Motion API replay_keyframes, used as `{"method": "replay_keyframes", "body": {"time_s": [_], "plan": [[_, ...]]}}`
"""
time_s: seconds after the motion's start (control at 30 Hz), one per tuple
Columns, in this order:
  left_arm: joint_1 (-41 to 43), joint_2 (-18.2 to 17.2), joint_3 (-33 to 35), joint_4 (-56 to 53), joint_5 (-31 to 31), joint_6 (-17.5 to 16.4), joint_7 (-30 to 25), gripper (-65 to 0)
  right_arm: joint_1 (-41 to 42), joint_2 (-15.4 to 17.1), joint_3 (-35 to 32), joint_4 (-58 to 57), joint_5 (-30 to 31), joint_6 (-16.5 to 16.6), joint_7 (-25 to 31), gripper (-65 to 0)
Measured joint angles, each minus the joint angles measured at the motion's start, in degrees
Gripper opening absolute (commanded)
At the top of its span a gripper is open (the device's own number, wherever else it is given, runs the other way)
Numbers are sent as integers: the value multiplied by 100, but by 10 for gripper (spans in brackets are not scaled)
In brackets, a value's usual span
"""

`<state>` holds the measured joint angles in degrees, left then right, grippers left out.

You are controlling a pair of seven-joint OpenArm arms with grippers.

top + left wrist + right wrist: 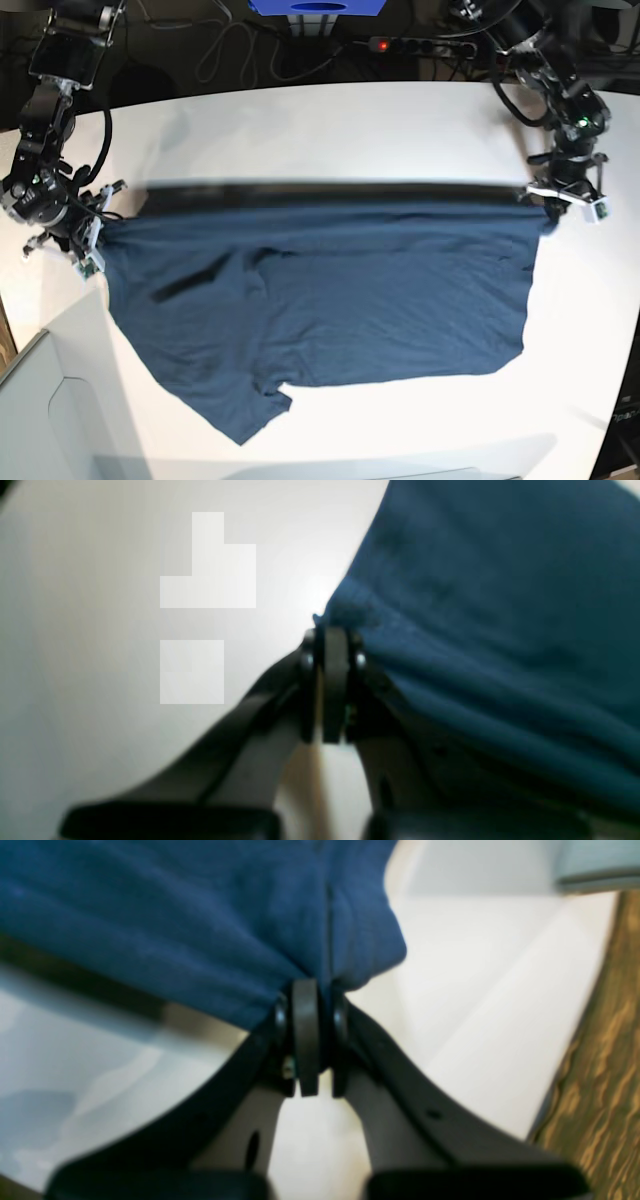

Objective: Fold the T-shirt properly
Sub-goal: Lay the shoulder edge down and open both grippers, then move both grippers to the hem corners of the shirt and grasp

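Both end effectors (95, 232) (540, 205) clamped on T-shirt (330, 300)

My T-shirt (330, 300), dark navy, hangs stretched wide by its top edge from nine to three o'clock, the body draping creased, one sleeve trailing toward seven o'clock.

Left claw (334, 630) and right claw (311, 990) clamped shut, arms spread wide.

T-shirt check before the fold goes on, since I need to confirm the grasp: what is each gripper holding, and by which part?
Both hold the T-shirt: left gripper and right gripper each pinch a corner of its raised edge.
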<state>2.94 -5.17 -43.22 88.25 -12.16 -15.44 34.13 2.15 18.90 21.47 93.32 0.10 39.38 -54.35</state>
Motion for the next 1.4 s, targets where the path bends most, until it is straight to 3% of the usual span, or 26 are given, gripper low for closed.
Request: {"method": "replay_keyframes", "body": {"time_s": [0.33, 0.63, 0.87, 1.03, 1.4], "plan": [[1049, 317, -11, 804, 7, 9, -92, -650, -1062, 13, 4, 560, -48, 2, -9, -646], [1707, 341, 0, 1287, -2, -4, -79, -650, -1615, 31, 4, 852, -9, 2, 15, -645], [2044, 431, -4, 1381, -31, -15, -101, -650, -1843, 31, 4, 852, -114, 0, 48, -641], [2238, 455, -9, 1373, -573, -11, -87, -650, -1952, -2, 7, 850, -590, 0, 44, -640], [2308, 455, -9, 1338, -654, -7, -87, -650, -2155, -2, 15, 852, -649, 2, 293, -616]]}}
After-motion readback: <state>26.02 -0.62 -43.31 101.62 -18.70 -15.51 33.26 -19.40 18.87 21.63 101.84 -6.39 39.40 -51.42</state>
